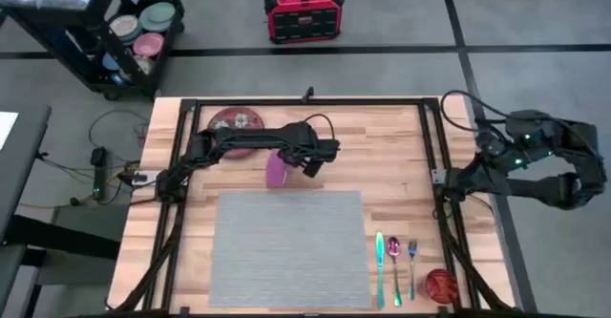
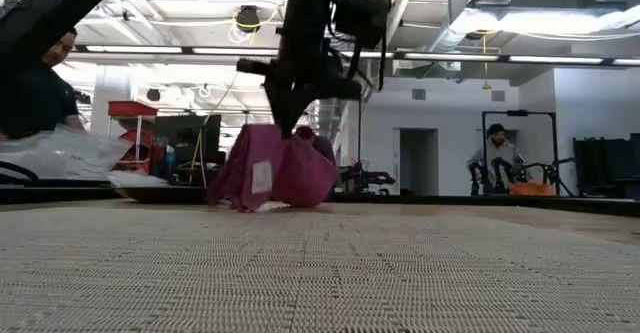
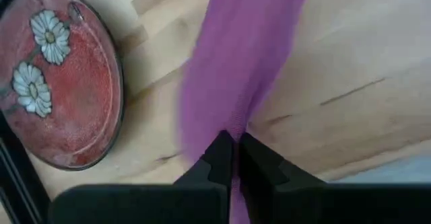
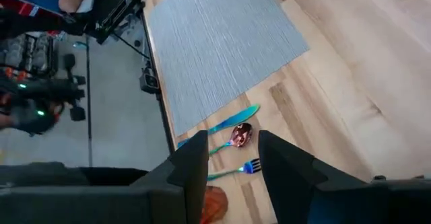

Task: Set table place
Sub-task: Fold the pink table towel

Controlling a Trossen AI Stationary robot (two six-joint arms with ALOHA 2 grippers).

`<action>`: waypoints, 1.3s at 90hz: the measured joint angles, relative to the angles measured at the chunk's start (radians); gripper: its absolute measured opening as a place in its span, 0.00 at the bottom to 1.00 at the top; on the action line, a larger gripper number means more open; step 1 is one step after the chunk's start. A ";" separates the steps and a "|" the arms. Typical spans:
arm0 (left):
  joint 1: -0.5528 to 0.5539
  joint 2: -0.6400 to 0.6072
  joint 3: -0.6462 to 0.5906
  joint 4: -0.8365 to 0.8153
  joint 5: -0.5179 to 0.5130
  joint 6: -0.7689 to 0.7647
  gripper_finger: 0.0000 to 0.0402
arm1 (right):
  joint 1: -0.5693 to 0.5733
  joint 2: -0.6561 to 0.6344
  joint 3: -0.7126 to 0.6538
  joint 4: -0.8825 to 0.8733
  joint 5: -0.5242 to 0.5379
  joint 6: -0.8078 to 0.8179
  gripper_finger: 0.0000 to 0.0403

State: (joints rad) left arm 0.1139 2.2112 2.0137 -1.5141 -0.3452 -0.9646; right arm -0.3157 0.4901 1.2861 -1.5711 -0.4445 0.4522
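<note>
The grey placemat (image 1: 289,248) lies flat on the wooden table (image 1: 401,146), toward its near edge. Just beyond the placemat's far edge, my left gripper (image 3: 237,153) is shut on a purple cloth napkin (image 1: 277,170). The napkin hangs bunched below the gripper (image 2: 290,123). A red plate with white daisies (image 1: 237,120) rests on the table at the far left. My right arm (image 1: 530,156) waits past the table's right edge, its gripper (image 4: 232,163) open with nothing between the fingers. My left gripper pinches the napkin's gathered upper part (image 3: 236,126) between its two fingers, which come from above and point down. The cloth hangs below in slack folds, several layers together. Its lower end (image 2: 270,201) reaches down to the tabletop behind the placemat.
A knife (image 1: 379,261), a spoon (image 1: 394,259) and a fork (image 1: 412,261) lie side by side right of the placemat, with a small red round thing (image 1: 441,285) near the front right corner. Bare wood lies between the plate and the right edge. People show in the room behind.
</note>
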 joint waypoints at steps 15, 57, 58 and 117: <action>-0.031 0.000 -0.126 0.186 0.152 0.001 0.00 | 0.000 0.001 0.000 0.000 -0.003 0.005 0.29; -0.095 0.002 -0.173 0.569 0.208 -0.063 0.01 | 0.000 0.001 0.000 0.022 -0.079 -0.007 0.30; -0.095 0.002 -0.173 0.581 0.207 -0.063 0.01 | 0.000 0.001 0.000 0.024 -0.083 -0.007 0.30; -0.094 0.002 -0.172 0.906 0.221 0.152 0.09 | 0.000 0.001 0.000 0.047 -0.108 -0.006 0.42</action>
State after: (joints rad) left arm 0.0201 2.2127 1.8417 -0.6083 -0.1239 -0.8126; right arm -0.3157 0.4908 1.2861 -1.5240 -0.5529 0.4458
